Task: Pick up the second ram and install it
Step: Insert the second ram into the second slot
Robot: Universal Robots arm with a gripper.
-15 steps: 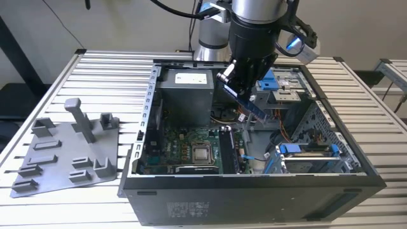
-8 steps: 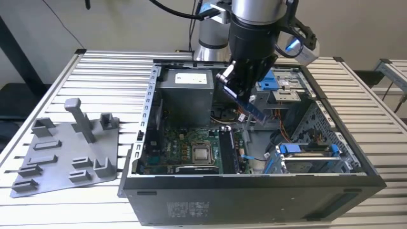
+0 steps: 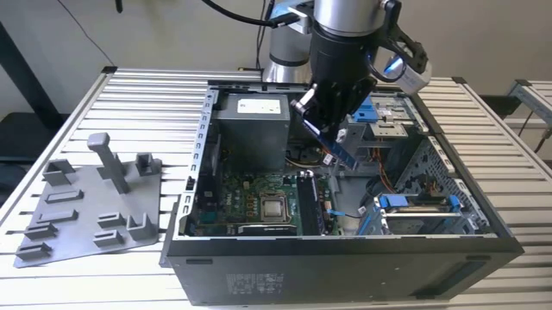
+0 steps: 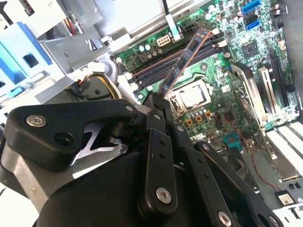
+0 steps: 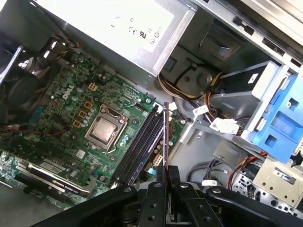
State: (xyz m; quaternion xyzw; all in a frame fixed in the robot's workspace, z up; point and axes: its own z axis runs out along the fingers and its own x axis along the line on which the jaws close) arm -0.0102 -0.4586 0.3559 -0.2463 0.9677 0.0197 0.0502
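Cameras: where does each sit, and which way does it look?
Exterior view: off the arm, looking down on the open computer case; arm and end effector show.
First wrist view: near the wrist, facing the motherboard past the end effector.
Second wrist view: likewise, from a different angle.
Both wrist views share the second ram it grips.

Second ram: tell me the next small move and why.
Probably ease the second ram down toward the memory slots, levelling it. The gripper is shut on it above the motherboard; in the first wrist view it runs along the slots, unseated, and the exterior view shows it tilted.
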